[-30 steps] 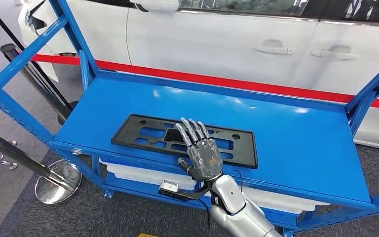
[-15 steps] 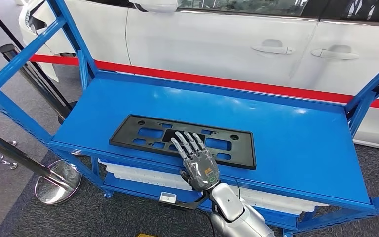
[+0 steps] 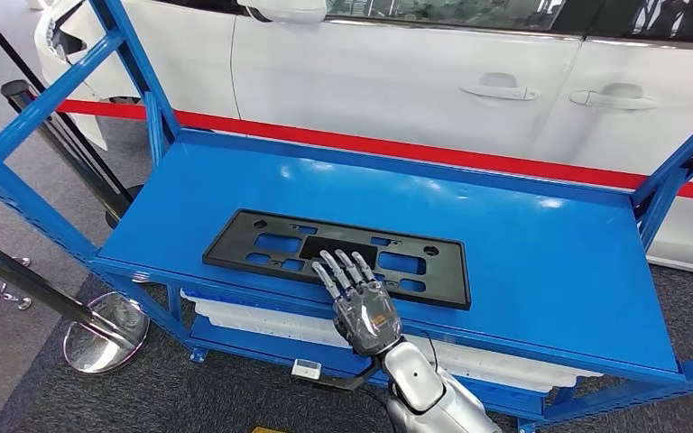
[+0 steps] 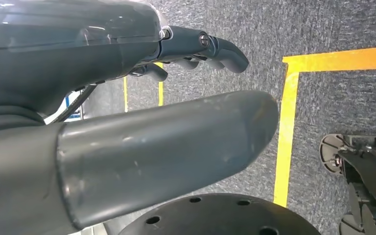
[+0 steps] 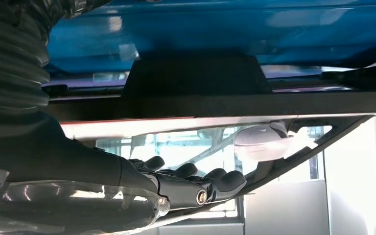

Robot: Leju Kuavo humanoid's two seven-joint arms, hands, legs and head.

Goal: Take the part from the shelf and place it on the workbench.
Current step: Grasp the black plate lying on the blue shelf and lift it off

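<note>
**Black plastic part flat on the blue shelf, my right hand at its near edge**

Black and flat, the part (image 3: 336, 256) lies on the blue shelf (image 3: 523, 253), a long rectangular frame with cut-out windows, set toward the front edge and left of the shelf's middle. I see my right hand (image 3: 361, 302) coming up from below in the head view, palm down, fingers (image 3: 338, 269) stretched out straight and slightly apart. The fingertips overlap the part's near long edge around its middle; the palm sits over the shelf's front lip. I cannot tell from above whether the fingers press on the part or hang just over it. They hold nothing.

In the right wrist view I see the same fingers (image 5: 196, 183) extended, with the part's dark frame (image 5: 196, 83) close beside them.

My left hand (image 4: 142, 93) hangs over grey carpet (image 4: 333, 29) marked with yellow tape (image 4: 286, 122); the thumb and fingers are apart and empty.

Beyond the shelf stands a white car (image 3: 433, 72) behind a red strip (image 3: 397, 147). A chrome stanchion base (image 3: 104, 332) rests on the floor to the left.
</note>
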